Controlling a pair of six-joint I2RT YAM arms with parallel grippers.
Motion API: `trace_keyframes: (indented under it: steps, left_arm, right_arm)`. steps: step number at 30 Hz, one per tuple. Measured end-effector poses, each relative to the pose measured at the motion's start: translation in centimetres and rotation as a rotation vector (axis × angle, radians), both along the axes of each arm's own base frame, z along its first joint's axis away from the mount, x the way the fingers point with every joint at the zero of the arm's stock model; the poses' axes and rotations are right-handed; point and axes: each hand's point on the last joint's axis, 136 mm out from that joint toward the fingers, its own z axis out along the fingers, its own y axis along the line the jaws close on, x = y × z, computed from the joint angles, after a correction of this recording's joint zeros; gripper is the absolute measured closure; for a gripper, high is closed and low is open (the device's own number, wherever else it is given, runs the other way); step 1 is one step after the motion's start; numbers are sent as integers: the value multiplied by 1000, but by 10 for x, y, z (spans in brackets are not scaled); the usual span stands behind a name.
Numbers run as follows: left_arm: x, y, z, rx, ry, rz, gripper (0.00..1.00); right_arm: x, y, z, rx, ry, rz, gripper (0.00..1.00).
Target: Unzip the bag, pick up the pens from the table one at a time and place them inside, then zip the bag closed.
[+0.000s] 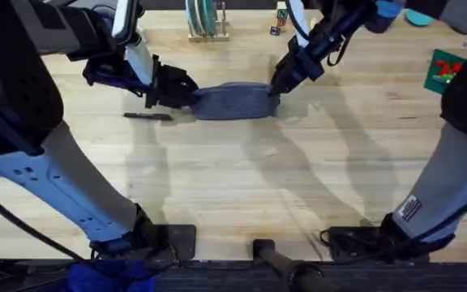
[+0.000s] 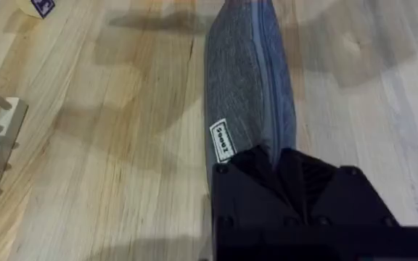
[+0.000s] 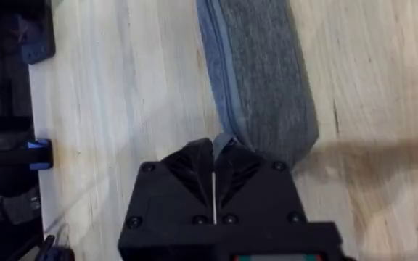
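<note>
A wooden rack (image 1: pixel 203 23) holding teal discs stands at the far middle. A green packet (image 1: pixel 445 70) lies far right, beside a teal dish (image 1: pixel 419 15).

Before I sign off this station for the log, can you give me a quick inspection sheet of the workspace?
Surface: wooden table, bare in the middle.
Job's things: grey bag held up between the grippers, zipper looks closed; one black pen beside its left end.
Clutter: small rack and green packet at the far edge.
Grippers: left gripper clamped on one end of the bag; right gripper shut at the zipper end.
Cables: black cable along the left arm.
Surroundings: blue item and dark floor beyond the near table edge.
</note>
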Motion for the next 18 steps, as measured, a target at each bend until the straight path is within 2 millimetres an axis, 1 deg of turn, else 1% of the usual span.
trace_keyframes:
  steps: [11, 18]
  left_arm:
    - [0, 0, 0, 0, 0, 0, 960]
    - [0, 0, 0, 3, 1, -3, 960]
  right_arm:
    - [-1, 13, 0, 8, -27, 32, 971]
    - [-6, 22, 0, 8, -31, 56, 971]
